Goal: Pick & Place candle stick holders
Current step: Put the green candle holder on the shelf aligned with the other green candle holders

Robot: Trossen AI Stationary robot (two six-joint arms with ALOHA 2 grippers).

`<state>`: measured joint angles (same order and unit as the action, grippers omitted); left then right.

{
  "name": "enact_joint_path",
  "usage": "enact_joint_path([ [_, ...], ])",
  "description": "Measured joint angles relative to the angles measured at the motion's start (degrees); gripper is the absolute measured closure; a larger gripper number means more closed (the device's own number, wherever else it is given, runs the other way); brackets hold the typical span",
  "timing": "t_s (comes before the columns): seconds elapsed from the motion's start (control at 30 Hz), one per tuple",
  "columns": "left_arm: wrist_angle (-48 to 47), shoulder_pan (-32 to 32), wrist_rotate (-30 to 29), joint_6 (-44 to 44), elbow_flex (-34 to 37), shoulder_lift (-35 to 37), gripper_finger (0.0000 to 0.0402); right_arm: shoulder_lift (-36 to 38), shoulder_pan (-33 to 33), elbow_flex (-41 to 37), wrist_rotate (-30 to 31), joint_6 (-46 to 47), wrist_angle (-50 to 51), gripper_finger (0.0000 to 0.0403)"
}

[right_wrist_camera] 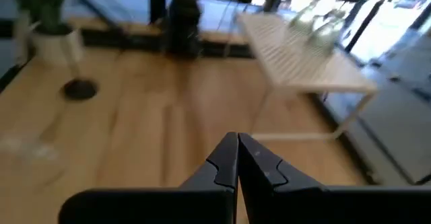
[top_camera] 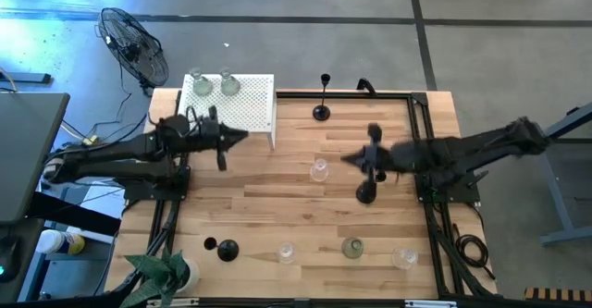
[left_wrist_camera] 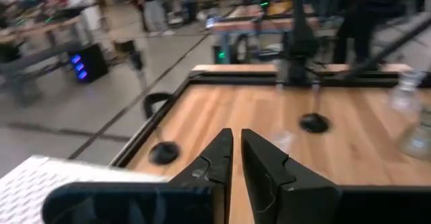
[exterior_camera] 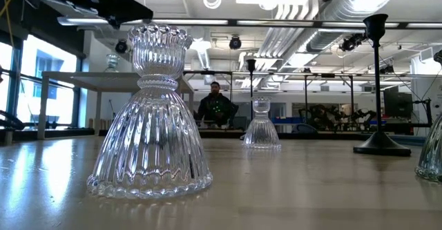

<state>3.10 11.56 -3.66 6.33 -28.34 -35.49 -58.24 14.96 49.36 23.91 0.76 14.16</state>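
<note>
Three black candle stick holders stand on their round bases: one at the far middle (top_camera: 321, 100), one under my right arm (top_camera: 367, 192), one near left (top_camera: 227, 249). Clear-glass holders stand mid-table (top_camera: 319, 169) and along the near edge (top_camera: 285, 252) (top_camera: 352, 247) (top_camera: 404, 256). Two more stand on the white perforated stand (top_camera: 245, 114). My left gripper (top_camera: 242, 138) (left_wrist_camera: 234, 158) is shut and empty beside the stand. My right gripper (top_camera: 348, 158) (right_wrist_camera: 237, 158) is shut and empty, just right of the mid-table glass holder.
A potted plant (top_camera: 166, 271) stands at the near left corner. A black wire fan (top_camera: 134, 44) stands on the floor beyond the far left corner. A black frame runs along the table's far and right edges (top_camera: 421, 114). A person (exterior_camera: 217, 106) sits in the room behind.
</note>
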Motion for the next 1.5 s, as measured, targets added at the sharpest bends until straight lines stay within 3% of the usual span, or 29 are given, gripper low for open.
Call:
enact_joint_path([
  [0.1, 1.57, -3.09, -0.65, 2.53, 1.70, -0.64, 0.0371, -3.13, 9.62, 2.94, 4.88, 8.26, 6.88, 0.0403],
  [0.2, 1.49, -5.29, -0.88, 2.91, 2.14, -1.46, 0.0371, -6.53, 18.15, 4.96, 6.04, 18.92, 13.22, 0.0403],
  [0.37, 1.90, -7.26, -1.16, 3.90, 2.14, -2.65, 0.0371, -12.57, 29.20, 5.58, 11.07, 42.17, 20.72, 0.0394],
  [0.5, 1.89, -7.52, -1.25, 4.00, 2.17, -3.04, 0.0371, -17.33, 34.64, 5.64, 13.15, 56.70, 22.30, 0.0348],
  [0.67, 1.37, -7.50, -1.56, 5.40, 2.17, -3.06, 0.0371, -22.50, 37.24, 5.64, 11.85, 67.43, 21.95, 0.0258],
  [0.8, 1.30, -7.50, -1.55, 6.09, 2.17, -3.06, 0.0371, -25.58, 37.36, 5.64, 10.10, 71.60, 20.69, 0.0192],
  [0.93, 1.00, -7.49, -1.55, 7.15, 2.17, -3.06, 0.0371, -27.89, 37.36, 5.64, 9.73, 72.13, 19.37, 0.0159],
  [1.3, -0.30, -7.48, -1.55, 6.97, 2.17, -3.06, 0.0371, -29.62, 37.16, 5.64, 8.36, 72.28, 17.42, 0.0150],
  [1.5, -0.89, -7.48, -1.90, 6.96, 2.17, -3.06, 0.0371, -30.45, 36.73, 5.73, 8.42, 67.98, 13.64, 0.0150],
])
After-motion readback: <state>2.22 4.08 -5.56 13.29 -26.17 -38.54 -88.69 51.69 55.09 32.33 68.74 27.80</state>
